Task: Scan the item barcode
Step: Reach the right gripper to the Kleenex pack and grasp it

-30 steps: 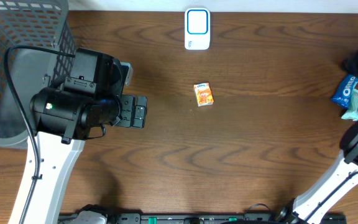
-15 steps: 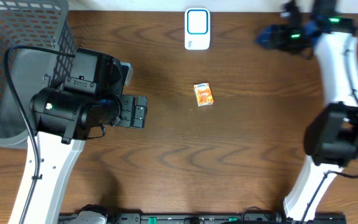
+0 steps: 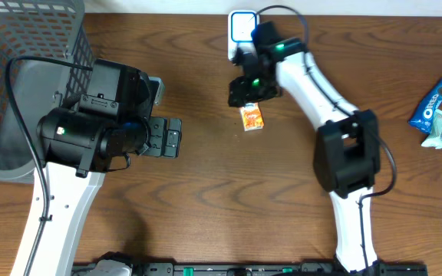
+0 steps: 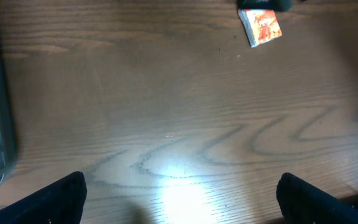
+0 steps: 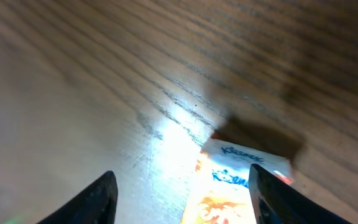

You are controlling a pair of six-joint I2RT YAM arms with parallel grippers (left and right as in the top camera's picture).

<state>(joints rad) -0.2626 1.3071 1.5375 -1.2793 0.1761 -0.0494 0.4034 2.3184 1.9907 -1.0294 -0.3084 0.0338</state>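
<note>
Packet (image 3: pixel 252 119) one, scanner (image 3: pixel 239 31) one.

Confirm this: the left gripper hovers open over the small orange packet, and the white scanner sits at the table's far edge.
Wrong arm: the overhead view shows the right gripper hovering open over the small orange packet, the left gripper standing apart. The white scanner is at the far edge.

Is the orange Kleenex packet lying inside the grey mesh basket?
No, the Kleenex packet lies on the wooden table, well away from the basket.
</note>
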